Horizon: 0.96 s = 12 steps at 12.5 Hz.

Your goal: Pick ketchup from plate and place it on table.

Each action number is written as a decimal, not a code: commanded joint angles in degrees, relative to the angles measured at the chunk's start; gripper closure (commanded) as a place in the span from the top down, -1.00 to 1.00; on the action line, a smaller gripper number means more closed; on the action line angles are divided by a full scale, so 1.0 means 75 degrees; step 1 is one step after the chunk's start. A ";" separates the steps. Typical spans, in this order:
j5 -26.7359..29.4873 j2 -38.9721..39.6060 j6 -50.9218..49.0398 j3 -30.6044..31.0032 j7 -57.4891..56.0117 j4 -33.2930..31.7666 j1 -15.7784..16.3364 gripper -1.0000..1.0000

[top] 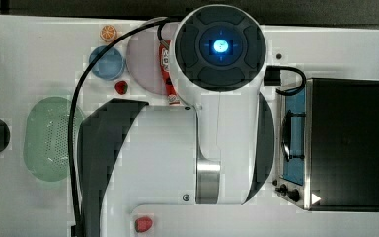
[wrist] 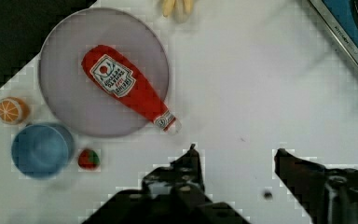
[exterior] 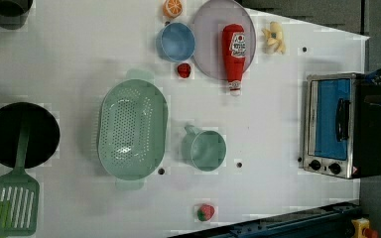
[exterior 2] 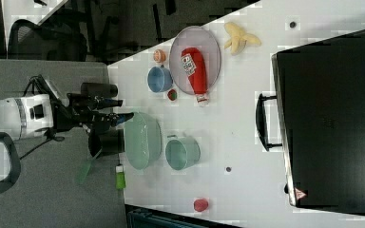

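Going by the left view from its left edge: a round black pan sits at about nine o'clock on the broad white tabletop, with a green slotted plastic spatula lying below it toward seven o'clock. Next comes the green perforated oval basket near the middle, then a pale green cup with a handle just to its right. Up toward twelve o'clock an orange half sits above a small blue bowl, and a small red strawberry lies below that bowl. Right beside them is the large round pale lilac-grey plate. The slim red ketchup squeeze bottle lies flat across the plate's right half, its base near the top and its white cap poking past the rim onto the table at roughly five o'clock of the plate. A peeled yellow banana rests just right of the plate. A second strawberry lies near six o'clock of the table. At three o'clock stands a silver toaster oven with a blue door.

In the wrist view the black gripper hangs above bare table, apart from the bottle, its fingers spread wide with nothing between them
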 commanded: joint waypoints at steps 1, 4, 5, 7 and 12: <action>0.0228 -0.1070 -0.1517 0.0225 0.0507 0.0319 -0.0524 0.60; 0.0228 -0.1008 -0.1478 0.0238 0.0490 0.0318 -0.0520 1.00; 0.0228 -0.0912 -0.1435 0.0257 0.0479 0.0318 -0.0516 1.00; 0.0228 -0.0605 -0.1298 0.0295 0.0348 0.0319 -0.0490 1.00; 0.0228 0.0584 -0.0463 0.0478 0.0300 0.0324 -0.0449 1.00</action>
